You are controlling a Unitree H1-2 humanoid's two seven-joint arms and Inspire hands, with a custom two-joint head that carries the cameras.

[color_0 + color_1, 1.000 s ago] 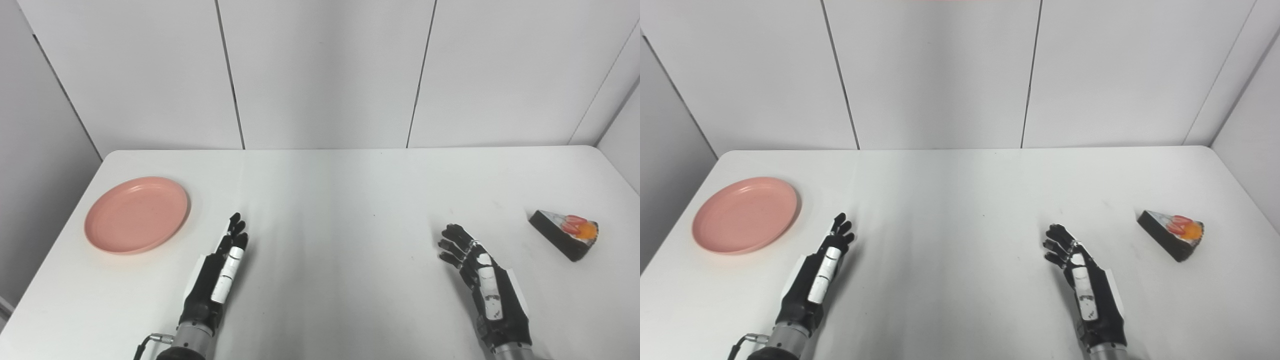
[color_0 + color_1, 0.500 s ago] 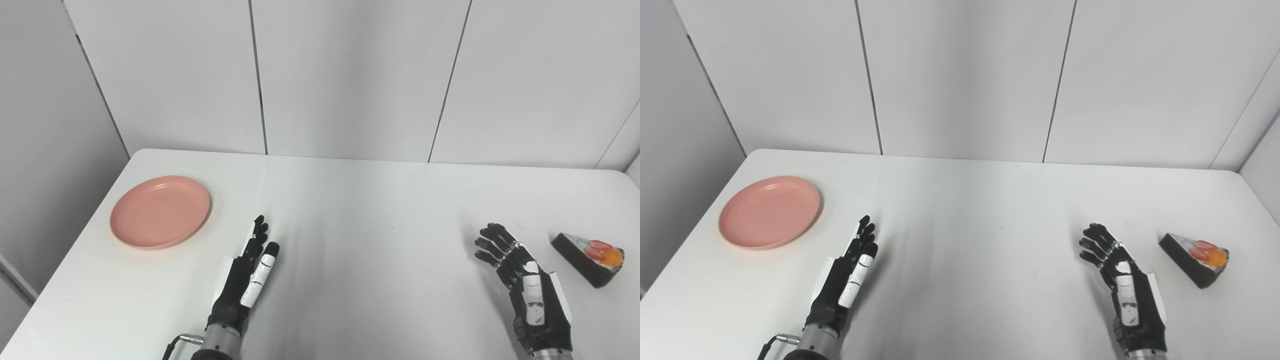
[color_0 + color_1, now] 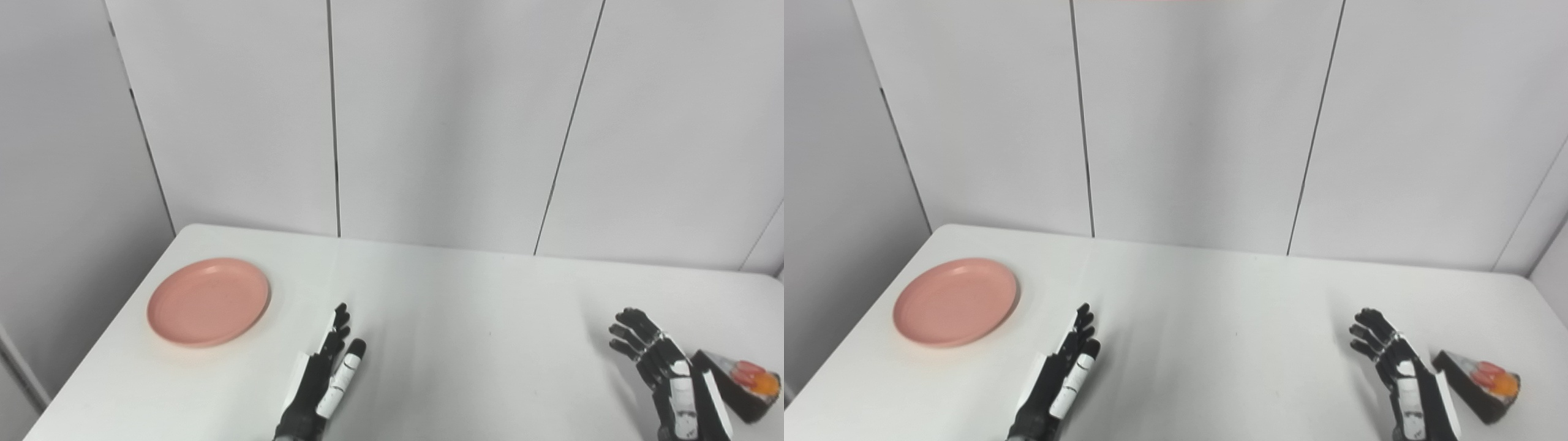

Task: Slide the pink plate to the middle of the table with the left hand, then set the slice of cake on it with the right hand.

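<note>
one smooth white table (image 3: 1213,306). one round, glossy pink plate (image 3: 955,301) lies up-left of the left hand (image 3: 1059,380), apart from it. two hands, both empty with fingers spread. one dark wedge-shaped cake slice (image 3: 1479,384), fruit-topped, sits just right of the right hand (image 3: 1402,380).

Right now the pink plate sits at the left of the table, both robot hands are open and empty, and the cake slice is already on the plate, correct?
Not quite. The cake slice lies on the bare table at the far right, beside the right robot hand, not on the pink plate. The right eye view shows the plate empty. The rest holds: the plate is at the left, and the left robot hand and the right are open.
</note>
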